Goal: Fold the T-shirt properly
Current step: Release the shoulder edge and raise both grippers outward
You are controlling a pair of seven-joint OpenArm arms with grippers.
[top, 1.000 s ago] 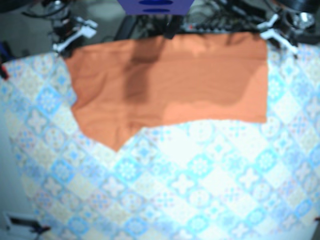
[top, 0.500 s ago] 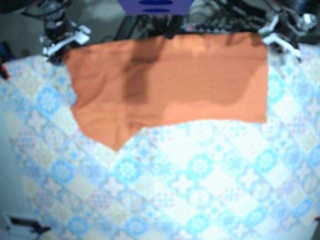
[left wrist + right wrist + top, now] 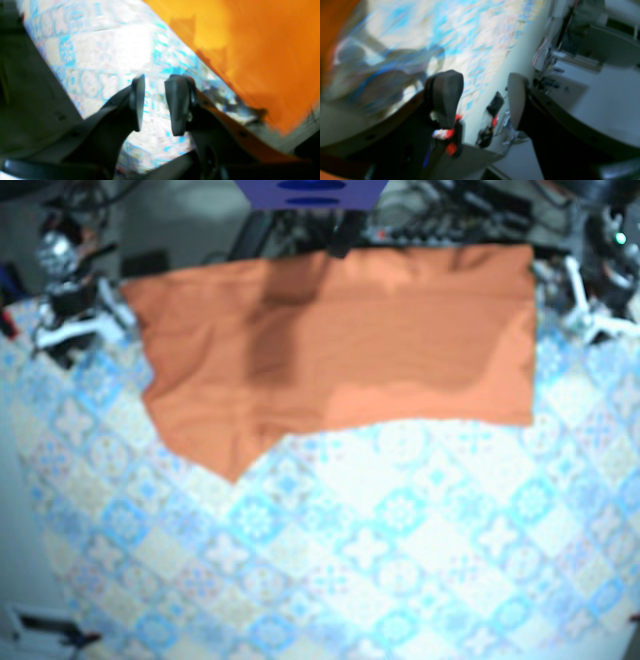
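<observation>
across the far half of the bench, per the base view, the orange t-shirt lies spread flat on the blue-and-cream tile-print cloth. its far edge runs along the back of the bench, and its near edge is uneven w/ one corner dipping to a point toward that view's near-left. a darker band crosses the fabric left of centre and a paler patch sits along the near edge on the right; folded layer or shadow, can't tell, pic too soft. only the base view shows both arms at once: the right end effector is just off the shirt's far-left corner and the left end effector just off the far-right corner, neither seen gripping fabric. jaw gap isn't readable from up there, but the wrist views fill that in. left wrist cam: the two dark fingers stand a little apart w/ only tile print between them, and the shirt edge runs diagonally just beside the right-hand finger, not between. right wrist cam: jaws partly open, nothing between, pointing past the bench edge at blurred clutter. only a sliver of orange shows in that view's top-left corner, and the whole frame is v. blurry.
</observation>
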